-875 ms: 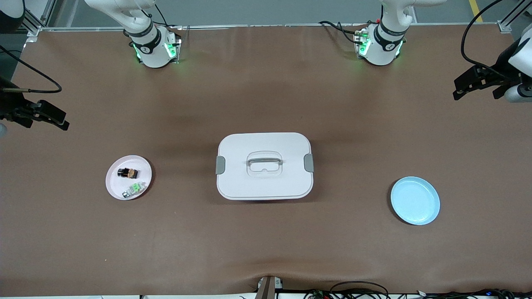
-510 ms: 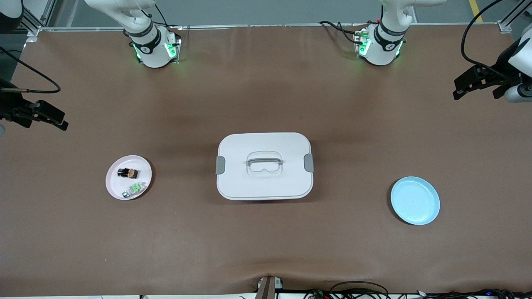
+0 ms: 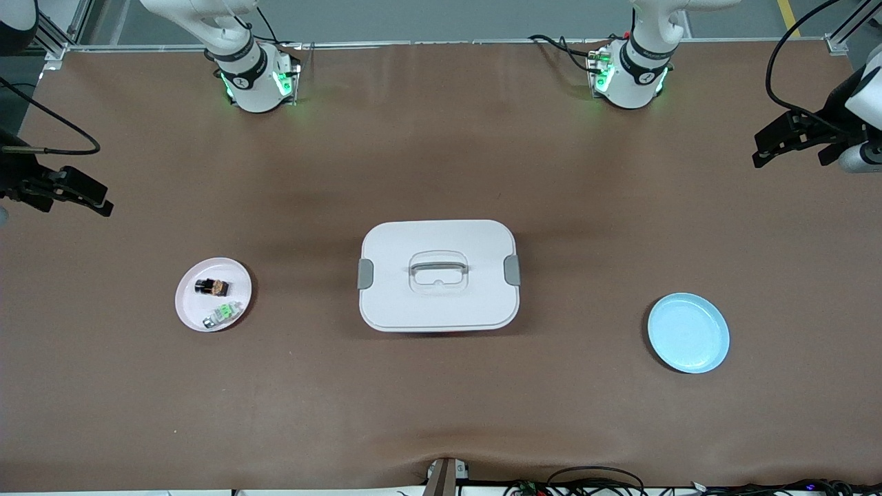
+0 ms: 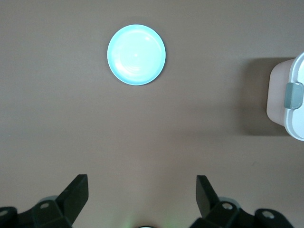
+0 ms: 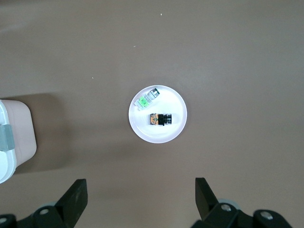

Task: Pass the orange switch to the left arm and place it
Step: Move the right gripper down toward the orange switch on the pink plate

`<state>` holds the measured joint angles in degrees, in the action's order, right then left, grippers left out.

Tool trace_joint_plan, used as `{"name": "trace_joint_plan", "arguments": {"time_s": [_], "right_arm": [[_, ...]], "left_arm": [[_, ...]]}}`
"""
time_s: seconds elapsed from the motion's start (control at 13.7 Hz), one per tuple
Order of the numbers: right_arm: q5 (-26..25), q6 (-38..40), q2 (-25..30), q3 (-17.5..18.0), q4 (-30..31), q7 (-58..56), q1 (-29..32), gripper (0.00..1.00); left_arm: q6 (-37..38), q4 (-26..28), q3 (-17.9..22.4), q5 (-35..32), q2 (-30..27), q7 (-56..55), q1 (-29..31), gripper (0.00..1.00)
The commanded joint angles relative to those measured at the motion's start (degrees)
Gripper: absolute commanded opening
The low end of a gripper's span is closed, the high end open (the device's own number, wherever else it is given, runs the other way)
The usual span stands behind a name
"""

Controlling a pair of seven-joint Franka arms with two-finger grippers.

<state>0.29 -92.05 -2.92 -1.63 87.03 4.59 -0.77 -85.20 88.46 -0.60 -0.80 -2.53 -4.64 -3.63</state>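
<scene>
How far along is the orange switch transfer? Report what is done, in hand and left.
Done: nothing. The orange switch lies on the pink plate beside the green component.

In hand: nothing held. The right gripper hangs open over the table's right-arm end, the left gripper open over the left-arm end.

Left: pick up the switch, pass it between the arms clear of the box, probably to the empty blue plate.

Sitting mid-table, the box (image 3: 438,275), between two plates (image 3: 213,304) (image 3: 688,333), one bearing the orange switch (image 3: 212,286).
</scene>
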Motion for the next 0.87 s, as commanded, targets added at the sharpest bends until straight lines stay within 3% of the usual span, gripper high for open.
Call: {"name": "trace_joint_plan", "arguments": {"time_s": [0.0, 0.29, 0.8], "right_arm": [[0.8, -0.6, 2.0, 0.2, 2.2, -0.1, 0.5, 1.0], [0.7, 0.1, 1.5, 0.1, 1.7, -0.2, 0.9, 1.0], [-1.4, -0.7, -5.5, 0.4, -0.3, -0.5, 1.3, 1.0]], "left_arm": [[0.9, -1.9, -0.4, -0.2, 0.8, -0.1, 0.0, 1.0], [0.9, -2.2, -0.5, -0.3, 0.8, -0.4, -0.4, 1.0], [0.2, -3.7, -0.5, 0.4, 2.2, -0.1, -0.7, 1.0]]}}
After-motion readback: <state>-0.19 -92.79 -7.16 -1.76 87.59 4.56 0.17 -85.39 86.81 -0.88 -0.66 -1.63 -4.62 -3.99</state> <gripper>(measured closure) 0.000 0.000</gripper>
